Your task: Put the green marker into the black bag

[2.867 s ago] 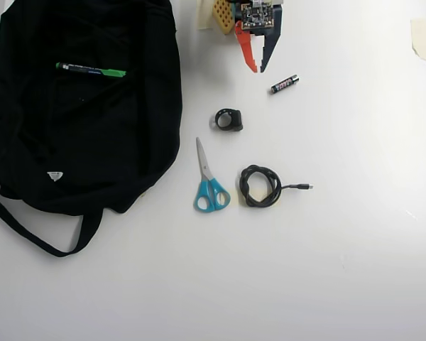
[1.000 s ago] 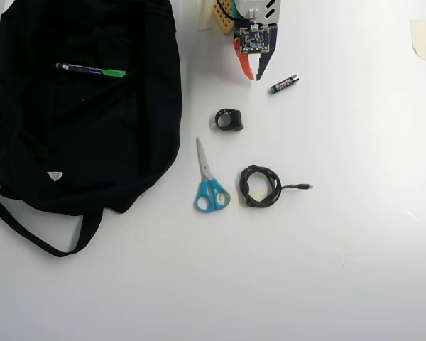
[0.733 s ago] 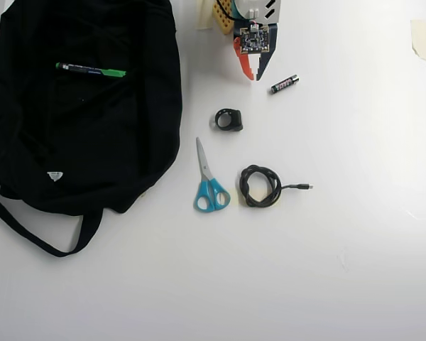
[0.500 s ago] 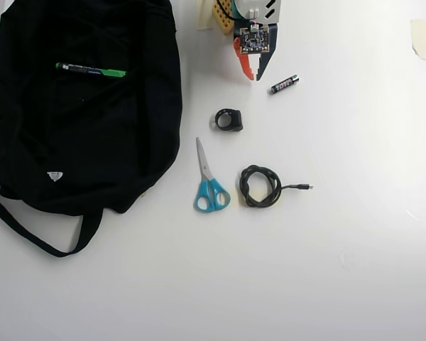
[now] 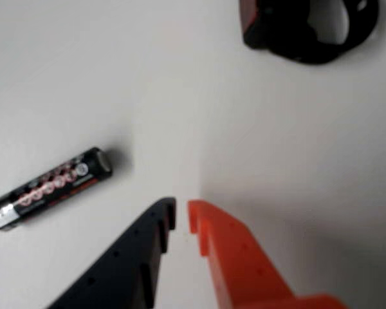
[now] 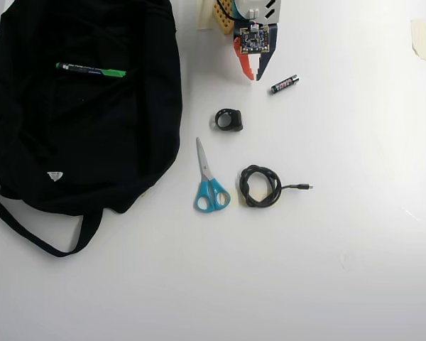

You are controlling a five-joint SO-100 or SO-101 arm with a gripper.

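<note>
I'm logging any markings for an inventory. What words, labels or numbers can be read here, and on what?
Nothing is legible.
Battery: pink and white print, too blurred to read.
Black bag: small white label, too small to read.
Green marker: no readable print.

- A black battery (image 6: 285, 84) with pink print lies tilted on the white counter (image 6: 341, 234), toward 1 o'clock from centre in the overhead view.
- A small black ring-shaped piece (image 6: 229, 119) sits at 12 o'clock of the scissors (image 6: 209, 182).
- The blue-handled scissors lie closed, blades pointing to 12 o'clock.
- A coiled black cable (image 6: 261, 186) rests at 3 o'clock of the scissors, plug end trailing to 3 o'clock.
- A strip of tape (image 6: 420, 37) sits at the 2 o'clock corner.
</note>
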